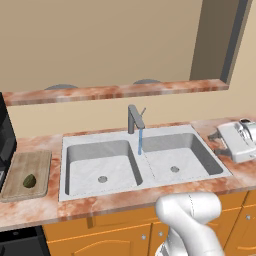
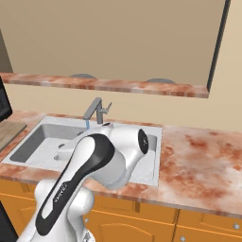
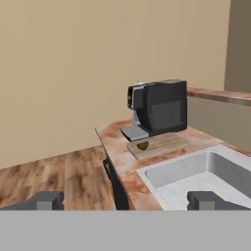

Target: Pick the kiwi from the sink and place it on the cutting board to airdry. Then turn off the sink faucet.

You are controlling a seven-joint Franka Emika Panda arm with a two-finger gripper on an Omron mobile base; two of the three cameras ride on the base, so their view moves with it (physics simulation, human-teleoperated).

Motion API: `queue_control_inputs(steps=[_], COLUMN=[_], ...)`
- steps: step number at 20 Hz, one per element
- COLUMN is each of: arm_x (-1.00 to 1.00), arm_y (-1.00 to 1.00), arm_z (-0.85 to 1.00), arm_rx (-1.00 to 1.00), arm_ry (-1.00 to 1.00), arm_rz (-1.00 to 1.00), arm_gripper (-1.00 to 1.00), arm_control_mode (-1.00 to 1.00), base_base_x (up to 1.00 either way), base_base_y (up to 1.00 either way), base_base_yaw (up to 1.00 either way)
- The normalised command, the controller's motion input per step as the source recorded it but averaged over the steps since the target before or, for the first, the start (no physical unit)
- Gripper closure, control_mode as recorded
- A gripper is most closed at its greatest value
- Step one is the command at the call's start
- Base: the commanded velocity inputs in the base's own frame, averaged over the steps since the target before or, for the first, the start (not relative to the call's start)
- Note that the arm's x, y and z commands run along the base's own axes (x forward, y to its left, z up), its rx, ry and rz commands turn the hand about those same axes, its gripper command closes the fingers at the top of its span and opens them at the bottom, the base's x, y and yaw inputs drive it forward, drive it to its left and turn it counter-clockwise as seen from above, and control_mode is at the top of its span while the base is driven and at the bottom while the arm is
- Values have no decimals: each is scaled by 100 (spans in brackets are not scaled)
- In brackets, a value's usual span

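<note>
**Kiwi's on the board, tap's still running**

So the first half looks done to me. The kiwi (image 1: pixel 29 181) is sitting on the cutting board (image 1: pixel 35 165), toward the near-left part of it in the left base view, and nothing is holding it. The board lies flat on the marble-look surface (image 1: pixel 110 202) just left of the sink (image 1: pixel 145 186), with a dark coffee machine (image 3: pixel 159 109) right behind it. From the hand view you can see the same setup: kiwi on the near end of the board, machine behind, a corner of the left basin at the bottom right.

Both basins look empty apart from their drains, so nothing's left to fish out.

What's not done: the sink faucet (image 1: pixel 134 118) still has a blue stream of water (image 1: pixel 140 141) coming off the spout, falling at the far end of the divider into the right basin. Its thin lever handle sticks up at an angle to the right.

The tool (image 3: pixel 128 201) has its two tips spread wide with nothing between them, and it's up off the surface, looking across at the board and machine rather than at the faucet. In the right base view the arm is folded in front of the sink.

My read: what's left is swinging over to the lever and pushing it to shut the water off.
</note>
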Motion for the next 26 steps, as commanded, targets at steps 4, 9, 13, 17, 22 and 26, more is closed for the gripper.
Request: queue_control_inputs(steps=[4, 9, 13, 17, 22, 26], arm_x=[29, 28, 19, 18, 15, 21], arm_y=[0, 0, 0, 0, 2, 0], arm_z=[-3, 0, -5, 0, 0, 0], arm_rx=[4, 17, 14, 6, 0, 0], arm_ry=[0, 0, 0, -2, -4, -1], arm_rz=[0, 1, 2, 2, 0, 0], arm_gripper=[-100, -100, -100, -100, -100, -100], arm_control_mode=[-100, -100, -100, -100, -100, -100], base_base_x=[0, 0, 0, 0, 0, 0], base_base_y=[0, 0, 0, 0, 0, 0], base_base_yaw=[0, 0, 0, 0, 0, 0])
